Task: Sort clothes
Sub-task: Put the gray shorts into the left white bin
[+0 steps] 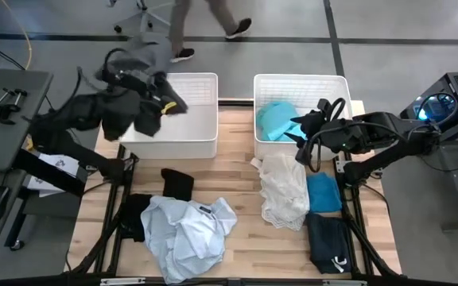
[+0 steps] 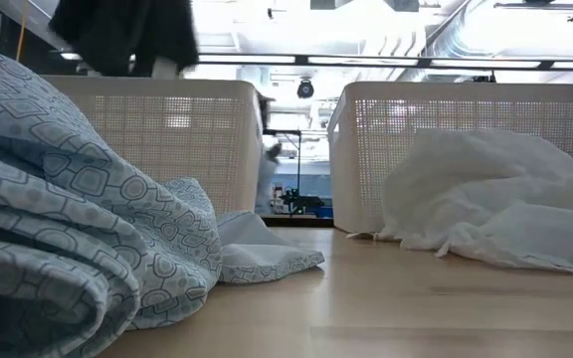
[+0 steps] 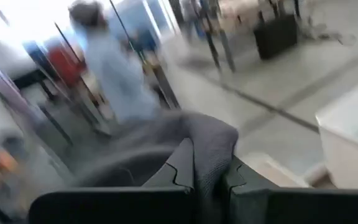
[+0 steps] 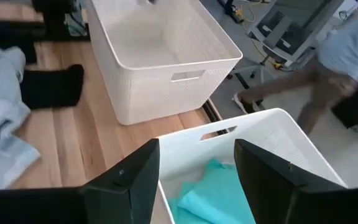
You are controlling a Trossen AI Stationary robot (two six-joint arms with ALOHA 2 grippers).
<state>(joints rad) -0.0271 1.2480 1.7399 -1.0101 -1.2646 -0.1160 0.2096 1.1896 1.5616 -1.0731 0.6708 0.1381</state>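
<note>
We hold a dark grey garment (image 1: pixel 137 83) in our left hand (image 1: pixel 151 89), pinched tight between the two fingers. It hangs high in the air, over the far left corner of the left basket (image 1: pixel 177 119), and part of it droops outside the rim. This basket looks bare inside from above, so we think the dark clothes go here. The step now is dropping this one in.

Our right hand (image 4: pixel 196 171) waits over the right basket (image 1: pixel 300 111) with its fingers about half open and nothing between them. A teal garment (image 1: pixel 277 119) lies inside that basket.

More clothes wait on the counter (image 1: pixel 245 238). A white garment (image 1: pixel 285 189) lies just in front of the right basket. A bright blue garment (image 1: pixel 323 192) touches it, and a black garment (image 1: pixel 328 242) with a small white mark sits nearer the front edge. A pale blue patterned garment (image 1: pixel 188 230) lies in the middle front, and a small black garment (image 1: pixel 177 184) lies just behind it.

Next, we think the left hand should move further over the middle of the left basket, then let go, so the whole cloth falls inside and not over the wall.

A person (image 3: pixel 114 68) walks on the floor past the far side of the baskets.
</note>
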